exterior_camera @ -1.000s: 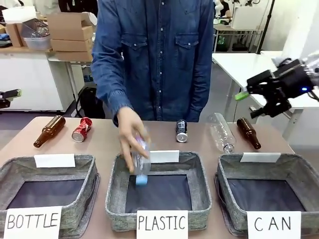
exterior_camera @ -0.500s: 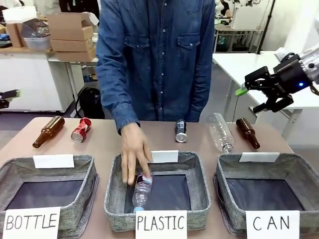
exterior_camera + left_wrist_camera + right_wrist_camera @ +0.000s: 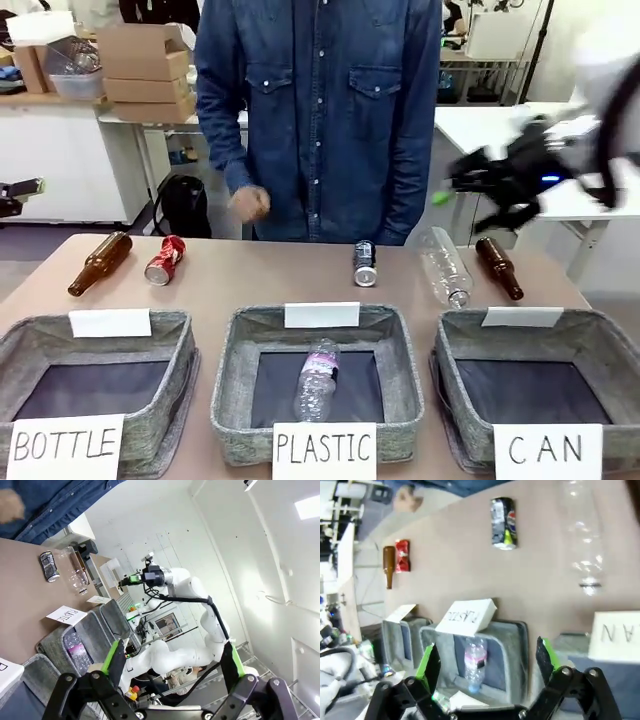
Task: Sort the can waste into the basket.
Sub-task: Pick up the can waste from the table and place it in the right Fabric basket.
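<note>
Approach step: right hand (image 3: 487,660), jaws apart and empty, hangs beyond the CAN basket (image 3: 446,380). Black can (image 3: 364,263) lies beyond-left of that basket, red can (image 3: 164,260) farther left. Next, I judge: lower astride the black can. Left hand (image 3: 172,662) is likewise apart.

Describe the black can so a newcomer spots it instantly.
On the table's far side, behind the basket signed PLASTIC, sits the black can, just left of a clear bottle. It is short and dark with silver ends; the other can is red.
</note>
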